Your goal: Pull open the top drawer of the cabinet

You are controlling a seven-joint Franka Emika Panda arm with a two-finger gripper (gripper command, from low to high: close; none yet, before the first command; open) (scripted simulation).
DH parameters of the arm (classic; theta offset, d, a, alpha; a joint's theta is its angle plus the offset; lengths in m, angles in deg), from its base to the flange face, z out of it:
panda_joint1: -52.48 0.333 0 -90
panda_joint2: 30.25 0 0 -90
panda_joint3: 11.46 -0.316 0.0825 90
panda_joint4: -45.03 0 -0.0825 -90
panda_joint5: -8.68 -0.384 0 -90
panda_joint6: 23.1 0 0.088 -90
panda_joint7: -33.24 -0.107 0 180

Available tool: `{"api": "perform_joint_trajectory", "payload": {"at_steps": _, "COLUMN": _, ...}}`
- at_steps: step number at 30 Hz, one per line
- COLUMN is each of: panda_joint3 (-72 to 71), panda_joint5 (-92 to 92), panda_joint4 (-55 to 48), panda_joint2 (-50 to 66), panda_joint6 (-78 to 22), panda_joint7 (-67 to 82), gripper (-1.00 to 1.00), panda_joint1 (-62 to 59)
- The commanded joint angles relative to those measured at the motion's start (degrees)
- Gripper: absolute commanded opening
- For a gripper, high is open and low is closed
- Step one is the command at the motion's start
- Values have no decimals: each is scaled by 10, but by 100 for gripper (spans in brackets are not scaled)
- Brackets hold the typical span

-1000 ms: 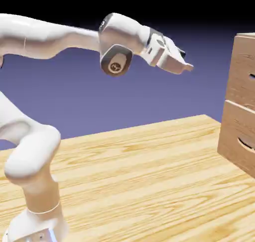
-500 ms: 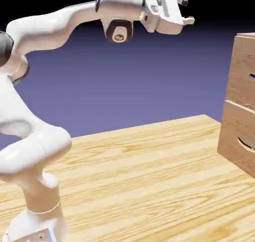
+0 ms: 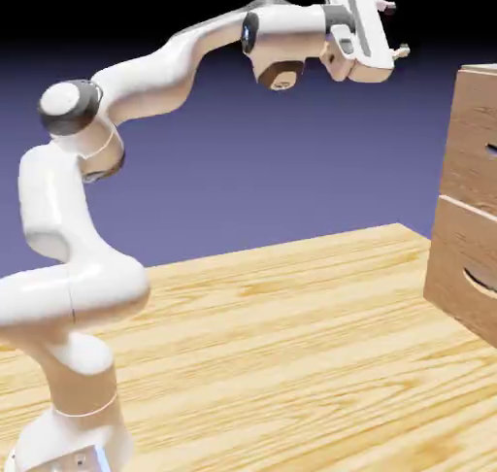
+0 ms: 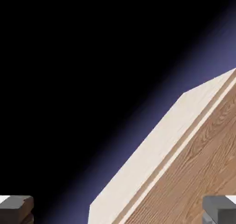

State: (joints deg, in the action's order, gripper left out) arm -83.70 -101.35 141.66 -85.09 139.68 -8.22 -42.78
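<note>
The cabinet stands at the exterior view's right edge, cut off by the frame. Its top drawer is the upper panel, flush with the cabinet, with a sliver of dark handle slot at the frame edge. My gripper hangs high in the air, left of and above the cabinet's top corner, open and holding nothing. In the hand view the grey fingertips sit far apart at the bottom corners, and the cabinet's pale top and brown wood-grain face run diagonally at lower right.
A lower drawer front with a curved dark slot sits under the top one. The striped wooden tabletop stretches from the arm's base to the cabinet. The white arm arches up from the lower left.
The arm has stretched up and to the right, carrying the gripper higher and closer to the cabinet's top. The gripper has stayed open, and the drawer has not moved.
</note>
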Motion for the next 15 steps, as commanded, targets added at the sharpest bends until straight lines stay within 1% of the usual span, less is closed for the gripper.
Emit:
{"api": "perform_joint_trajectory", "payload": {"at_steps": 1, "panda_joint3": -16, "panda_joint5": -24, "panda_joint4": -14, "panda_joint2": -5, "panda_joint6": -2, "panda_joint7": 0, "gripper": 100, "panda_joint1": -21}}
{"api": "perform_joint_trajectory", "payload": {"at_steps": 15, "panda_joint3": -235, "panda_joint5": -357, "panda_joint4": -209, "panda_joint2": -72, "panda_joint6": -36, "panda_joint7": 3, "gripper": 100, "panda_joint1": -311}}
